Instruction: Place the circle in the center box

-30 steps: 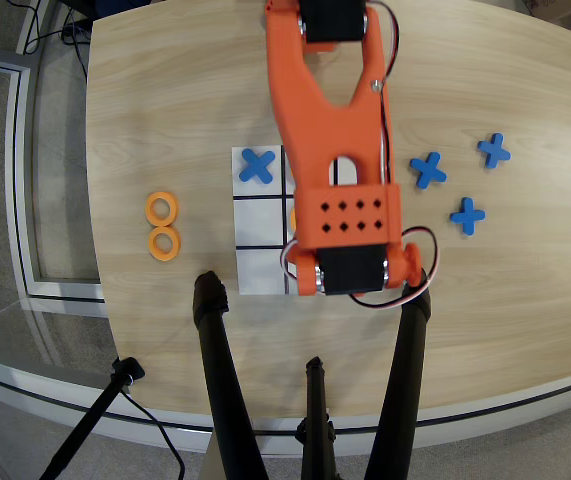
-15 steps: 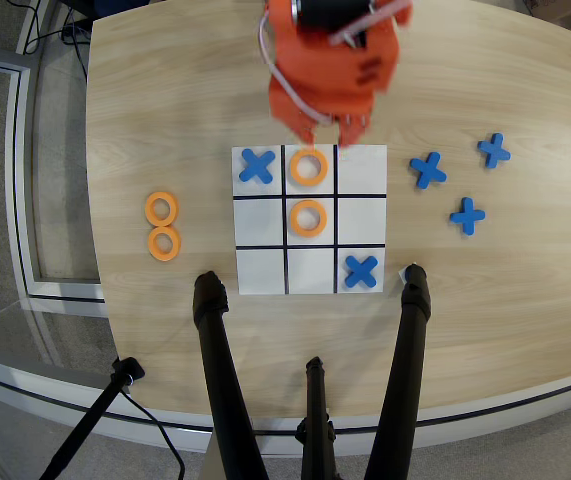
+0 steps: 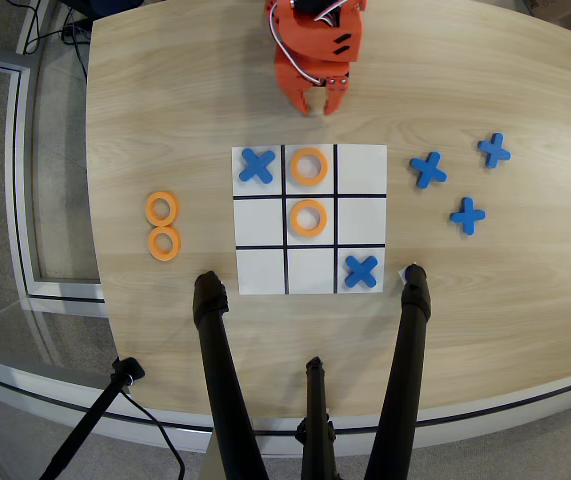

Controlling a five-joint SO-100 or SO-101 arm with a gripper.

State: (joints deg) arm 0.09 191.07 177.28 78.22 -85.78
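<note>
An orange circle [image 3: 308, 203] lies flat in the center box [image 3: 329, 239] of the white nine-cell board [image 3: 361, 215]. A second orange ring [image 3: 308, 152] lies in the top middle cell. Blue crosses sit in the top left cell [image 3: 256, 165] and the bottom right cell [image 3: 362, 270]. My orange gripper [image 3: 317, 103] is pulled back above the board's top edge, clear of every piece. A small gap separates its fingers, and nothing is between them.
Two spare orange rings [image 3: 162, 208] [image 3: 164, 243] lie on the wood left of the board. Three blue crosses [image 3: 428, 169] [image 3: 494, 150] [image 3: 467, 215] lie to its right. Black stand legs [image 3: 215, 370] [image 3: 405, 365] reach in from the bottom edge, near the board's lower corners.
Two seconds ago the arm stretched over the board and hid its middle. It has since drawn back to the top of the table, leaving the circle uncovered in the center box.
</note>
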